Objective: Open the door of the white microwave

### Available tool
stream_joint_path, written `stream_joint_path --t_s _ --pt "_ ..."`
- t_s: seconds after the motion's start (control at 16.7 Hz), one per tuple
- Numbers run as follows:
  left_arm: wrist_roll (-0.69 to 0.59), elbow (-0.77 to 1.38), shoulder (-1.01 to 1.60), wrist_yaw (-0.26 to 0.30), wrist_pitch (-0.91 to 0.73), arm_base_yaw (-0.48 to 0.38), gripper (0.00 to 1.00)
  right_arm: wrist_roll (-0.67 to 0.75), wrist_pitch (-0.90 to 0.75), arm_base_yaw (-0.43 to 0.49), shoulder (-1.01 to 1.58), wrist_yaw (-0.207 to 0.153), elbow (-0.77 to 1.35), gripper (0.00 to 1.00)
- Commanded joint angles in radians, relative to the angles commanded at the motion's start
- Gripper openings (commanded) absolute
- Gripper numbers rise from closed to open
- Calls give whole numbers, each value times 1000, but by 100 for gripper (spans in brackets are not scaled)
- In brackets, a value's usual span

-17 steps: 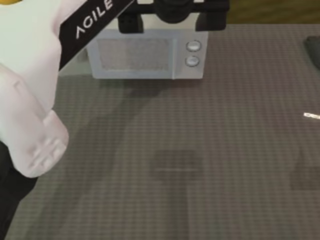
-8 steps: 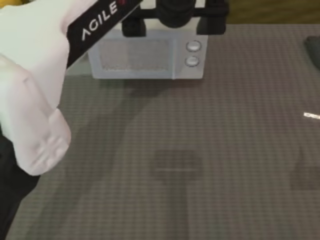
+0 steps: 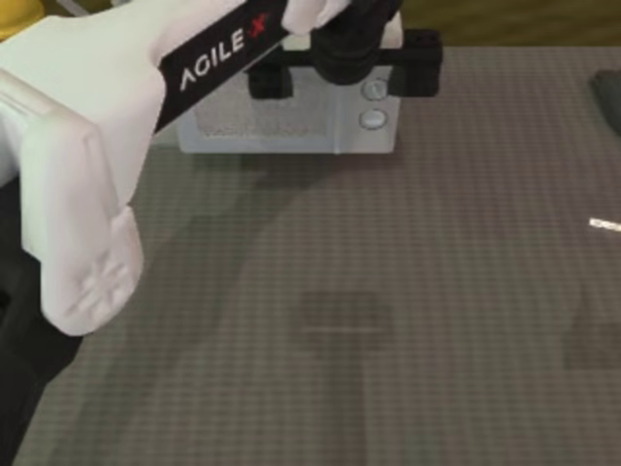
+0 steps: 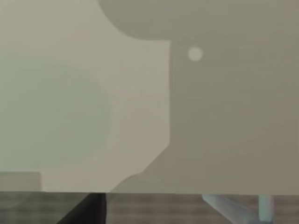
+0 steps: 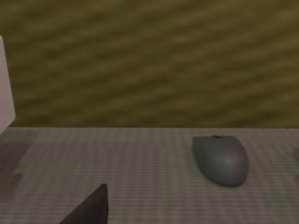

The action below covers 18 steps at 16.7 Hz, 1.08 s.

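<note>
So the white microwave [image 3: 291, 116] sits at the far edge of the desk [image 3: 437, 291], left of centre, with its door [image 3: 262, 121] shut as far as we can see. Our left gripper [image 3: 342, 78] hangs over the front top edge, near the two knobs [image 3: 374, 105]; we can't tell how wide its jaws are. The left wrist view is mostly blank pale surface up close. We reckon the trick is catching the door's free edge beside the knobs, then pulling in an arc. The right arm is parked off right, near a grey mouse [image 5: 220, 159].
</note>
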Motion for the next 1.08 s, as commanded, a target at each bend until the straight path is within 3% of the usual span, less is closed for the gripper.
stream_joint_path --t_s 0.06,0.84,1.08 --pt "0 0 0 0 0 0 100 0 0 0 0 0 0 100" --pt "0 0 0 0 0 0 2 0 0 0 0 0 0 100" --pt "0 0 0 0 0 0 0 0 0 0 0 0 0 100"
